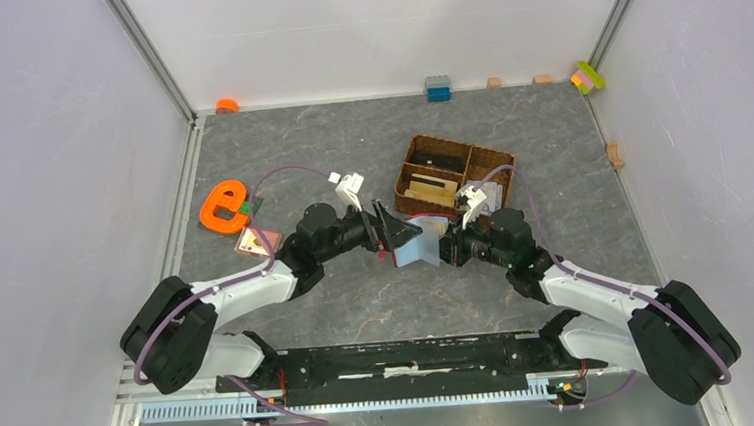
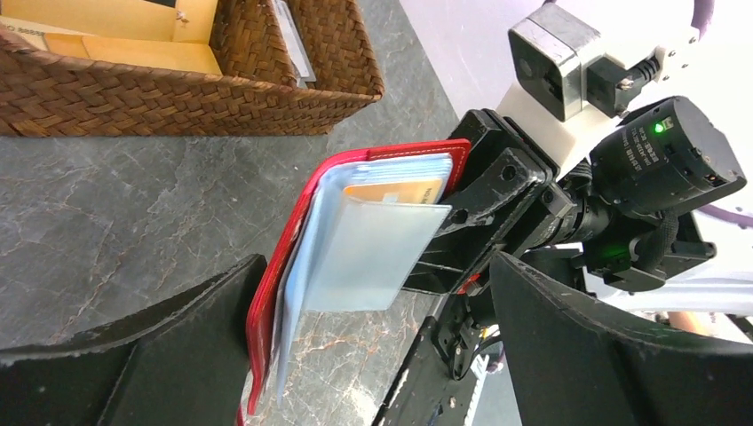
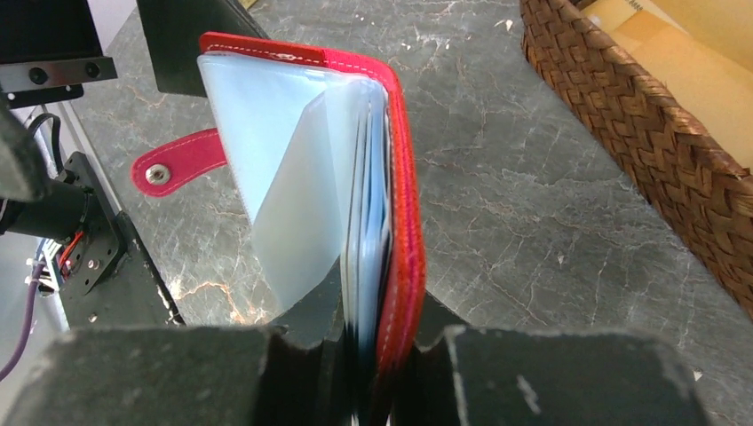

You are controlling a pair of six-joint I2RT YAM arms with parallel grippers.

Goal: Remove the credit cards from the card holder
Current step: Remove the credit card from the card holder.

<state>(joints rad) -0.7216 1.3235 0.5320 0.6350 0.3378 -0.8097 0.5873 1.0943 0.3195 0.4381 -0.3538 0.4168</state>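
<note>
Checking in from the remote desk. The card holder (image 1: 417,242) is dead centre of the table, stood on edge and fanned open between the two arms. I can't tell if its bottom edge touches the tabletop.

The right gripper (image 3: 364,355) comes in from 3 o'clock and is clenched on the red cover and the root of the sleeves. My read is that it pinches there so the covers stay apart and the plastic pages hang free toward the other arm. The snap tab (image 3: 173,164) dangles loose at about 9 o'clock in the right wrist view, so nothing is holding the thing closed.

The left gripper (image 2: 373,355) sits at 9 o'clock from the holder, released. Its jaws are spread wide either side of the open pages and grip nothing. It looks lined up to come in on a card edge.

The credit cards are all inside. One orange-tan card (image 2: 391,190) peeks out of a clear sleeve at roughly 12 o'clock on the holder in the left wrist view, and I'd go for that one. The sleeves are floppy and slick, so grabbing plastic instead of card is my worry.

The wicker basket (image 1: 403,183) sits at 1 o'clock from the holder, close by but not touching.
</note>
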